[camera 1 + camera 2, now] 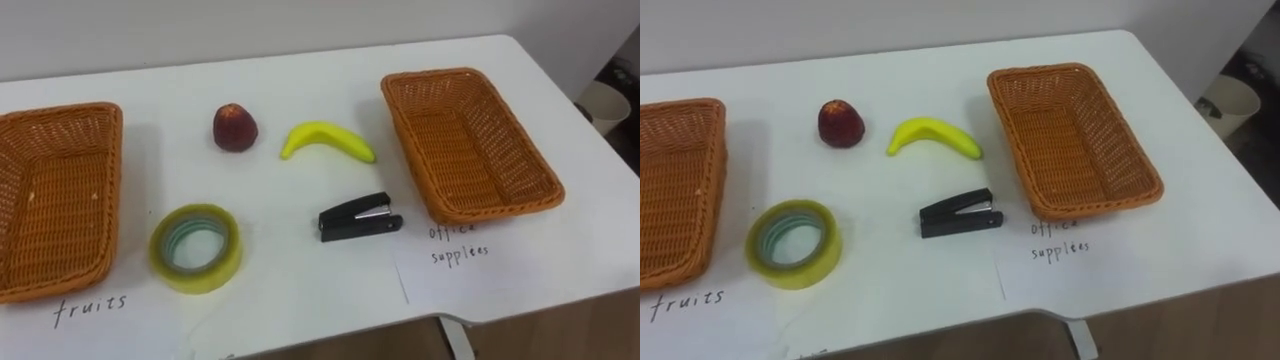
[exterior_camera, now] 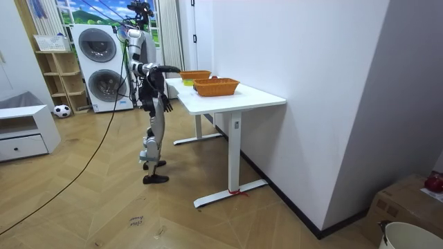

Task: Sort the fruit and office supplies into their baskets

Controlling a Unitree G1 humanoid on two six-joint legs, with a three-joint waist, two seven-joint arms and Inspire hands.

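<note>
yellow banana (image 1: 327, 139) just beside red apple (image 1: 234, 127)

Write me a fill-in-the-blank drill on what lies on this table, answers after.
Between the apple and the right basket lies the yellow ____.
Right of the tape roll lies the black ____.
Both the right basket and the left basket are ____.
Answers: banana; stapler; empty.

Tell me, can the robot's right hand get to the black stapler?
Probably yes. The stapler lies bare on the table, near the robot's edge, with nothing on it or in front of it; the tape roll sits apart, to its left.
</note>
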